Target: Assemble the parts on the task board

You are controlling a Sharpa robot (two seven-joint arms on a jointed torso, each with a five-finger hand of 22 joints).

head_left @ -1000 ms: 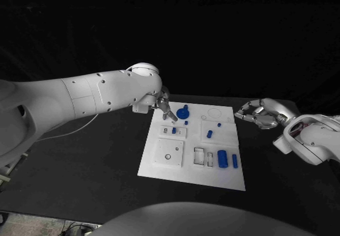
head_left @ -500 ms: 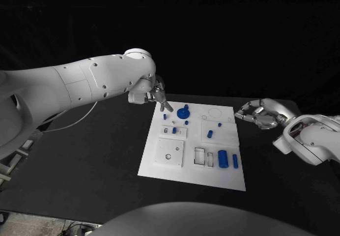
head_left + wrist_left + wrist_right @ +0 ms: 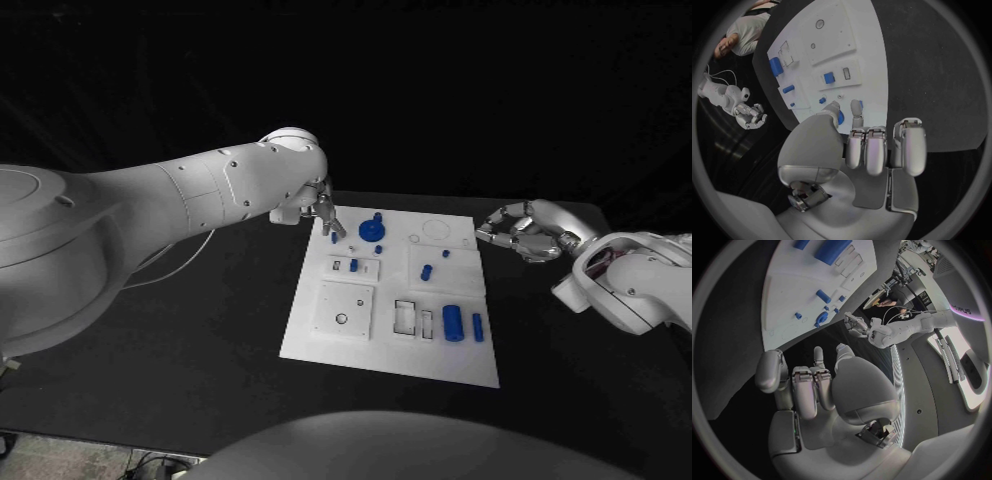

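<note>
Task board (image 3: 346,335): white, centre table, blue parts (image 3: 453,323) seated. Left hand (image 3: 323,213) hovered over far-left corner, fingers curled, empty. Right hand (image 3: 522,230) off board's right, fingers curled, empty.

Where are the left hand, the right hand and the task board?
left hand (image 3: 326,212), head view, middle of the hand.
right hand (image 3: 522,231), head view, middle of the hand.
task board (image 3: 397,358), head view, bare near edge.

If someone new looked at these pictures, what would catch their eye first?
Most likely the white task board in the middle of the black table, dotted with small blue parts. Next, the left hand hovering at the board's far left corner, and the right hand curled beside its far right corner.
</note>
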